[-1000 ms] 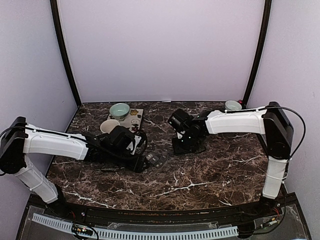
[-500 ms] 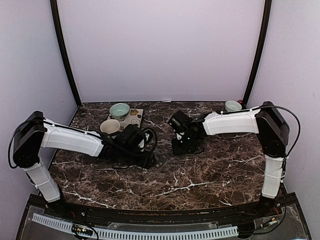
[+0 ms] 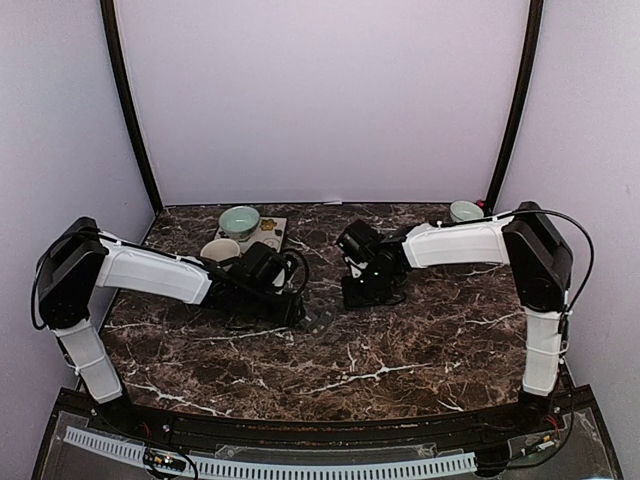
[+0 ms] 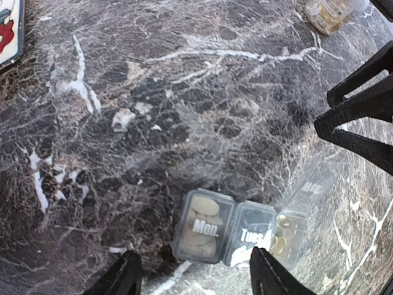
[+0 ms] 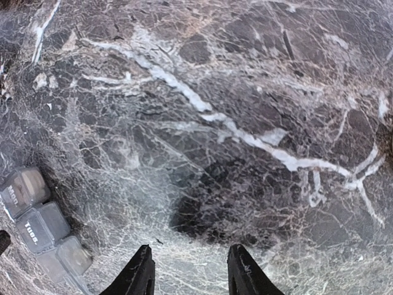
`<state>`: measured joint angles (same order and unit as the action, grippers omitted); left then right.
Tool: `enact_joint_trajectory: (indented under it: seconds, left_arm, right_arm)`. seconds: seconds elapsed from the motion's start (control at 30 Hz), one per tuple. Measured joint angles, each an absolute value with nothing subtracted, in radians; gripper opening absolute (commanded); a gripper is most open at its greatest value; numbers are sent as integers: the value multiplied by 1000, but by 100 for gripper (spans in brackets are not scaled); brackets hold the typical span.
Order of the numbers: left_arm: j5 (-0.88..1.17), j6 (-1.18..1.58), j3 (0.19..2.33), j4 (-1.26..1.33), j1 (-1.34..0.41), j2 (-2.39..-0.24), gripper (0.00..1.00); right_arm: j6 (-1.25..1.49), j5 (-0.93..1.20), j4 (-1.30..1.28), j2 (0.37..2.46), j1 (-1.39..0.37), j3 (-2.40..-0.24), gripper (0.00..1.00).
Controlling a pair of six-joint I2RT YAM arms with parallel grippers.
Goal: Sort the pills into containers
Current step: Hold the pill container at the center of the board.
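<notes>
The containers are a small dark grey strip (image 4: 236, 235) of three joined compartments, lying on the marble between my arms (image 3: 318, 322). The lids marked "Mon." and "Tues" are closed. Tan pills (image 4: 204, 222) show through the "Mon." lid. The third compartment stands open with yellow pills (image 4: 284, 236) inside. My left gripper (image 4: 196, 276) is open and empty, just short of the strip, with its fingertips (image 4: 126, 276) on either side of the "Mon." compartment. My right gripper (image 5: 190, 273) is open and empty over bare marble, the strip (image 5: 43, 227) to its lower left.
A white mug (image 3: 220, 252), a pale teal bowl (image 3: 240, 220) and a patterned tile (image 3: 268, 236) stand at the back left. A small jar (image 3: 465, 211) of tan pieces sits at the back right and shows in the left wrist view (image 4: 331, 12). The right gripper's black body (image 4: 362, 104) is close by.
My left arm has swung its elbow up and to the right while its gripper stays by the strip. The right gripper has shifted slightly left.
</notes>
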<state>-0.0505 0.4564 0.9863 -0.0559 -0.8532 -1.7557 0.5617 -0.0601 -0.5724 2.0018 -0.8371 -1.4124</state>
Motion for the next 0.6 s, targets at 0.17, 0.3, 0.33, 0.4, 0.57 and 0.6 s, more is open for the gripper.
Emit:
enact_joint_trajectory:
  seconds: [0.17,0.3,0.33,0.4,0.57,0.6]
  left_arm:
    - [-44,456,1001,-47,-828,-1774,63]
    - [-37,452,1008,-46,-815,-1796,62]
    - [-35,451,1010,-46,-812,-1801,62]
    - [-28,448,1014,-46,-807,-1808,62]
    - [-14,445,1015,-45,-807,-1809,62]
    - [-11,444,1015,-45,-807,-1809,62]
  right_arm:
    - [553,-43,-571,2020,-832,-1435,40]
    - [548,-29,-570,2035,-829,-1448,40]
    - [546,-23,-570,2041,-828,-1452,40]
    - [542,-17,-571,2049,-828,-1459,40]
    - [536,4,-571,2052,-826,-1464,40]
    - [536,9,-570,2052,-826,-1465,40]
